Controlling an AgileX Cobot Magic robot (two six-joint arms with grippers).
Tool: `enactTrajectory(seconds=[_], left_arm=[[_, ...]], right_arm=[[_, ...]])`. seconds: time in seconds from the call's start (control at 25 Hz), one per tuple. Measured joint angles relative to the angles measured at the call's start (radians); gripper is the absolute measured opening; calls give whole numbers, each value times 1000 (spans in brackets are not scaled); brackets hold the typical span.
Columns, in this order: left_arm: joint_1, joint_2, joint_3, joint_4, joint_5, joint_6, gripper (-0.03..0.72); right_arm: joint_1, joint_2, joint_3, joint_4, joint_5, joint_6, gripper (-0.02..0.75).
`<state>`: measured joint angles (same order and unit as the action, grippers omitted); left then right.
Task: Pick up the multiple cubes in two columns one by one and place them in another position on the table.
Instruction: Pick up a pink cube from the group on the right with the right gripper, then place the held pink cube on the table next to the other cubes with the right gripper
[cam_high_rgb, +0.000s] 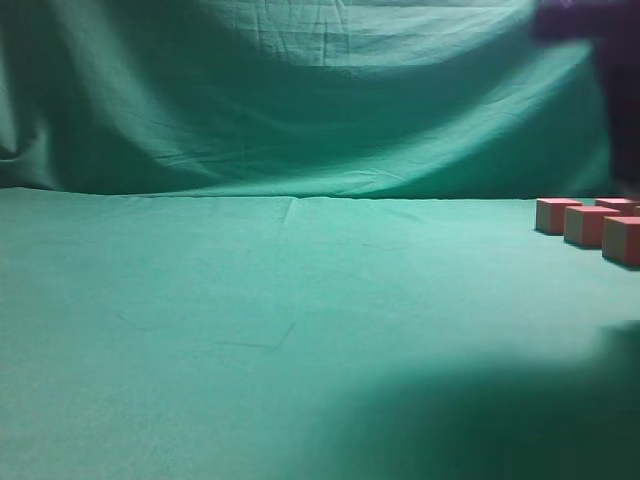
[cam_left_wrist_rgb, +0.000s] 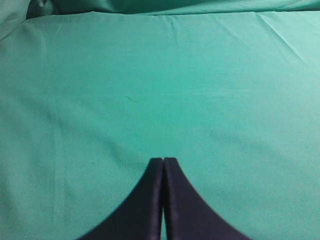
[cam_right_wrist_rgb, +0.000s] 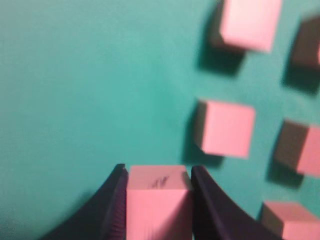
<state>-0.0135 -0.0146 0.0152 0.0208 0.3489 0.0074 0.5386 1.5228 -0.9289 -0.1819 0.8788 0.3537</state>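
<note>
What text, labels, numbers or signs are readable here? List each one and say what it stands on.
None can be read.
Held cube, between the right gripper's fingers: a small dark smudge on top, too blurred to tell if it is writing.
Other cubes and the table: plain, unmarked.

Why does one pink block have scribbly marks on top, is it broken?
The cube held between the right gripper fingers shows a small dark smudge on its top face. The picture is too blurry to tell whether it is a scratch or dirt. The other cubes on the table look plain, and nothing is tipped or spilled.
</note>
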Motion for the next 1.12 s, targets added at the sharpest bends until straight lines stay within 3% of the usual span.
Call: enactTrajectory(seconds=[0.28,0.56,0.84,1.12], left_arm=[[0,0,0,0,0,0,0],[0,0,0,0,0,0,0],[0,0,0,0,0,0,0],[0,0,0,0,0,0,0]], right_arm=[[28,25,-335,58,142,-230,274],[28,220,-636,85,311,-471,274],[28,413,-742,118,316,-596,274],[28,543,-803,183,228,-684,274]])
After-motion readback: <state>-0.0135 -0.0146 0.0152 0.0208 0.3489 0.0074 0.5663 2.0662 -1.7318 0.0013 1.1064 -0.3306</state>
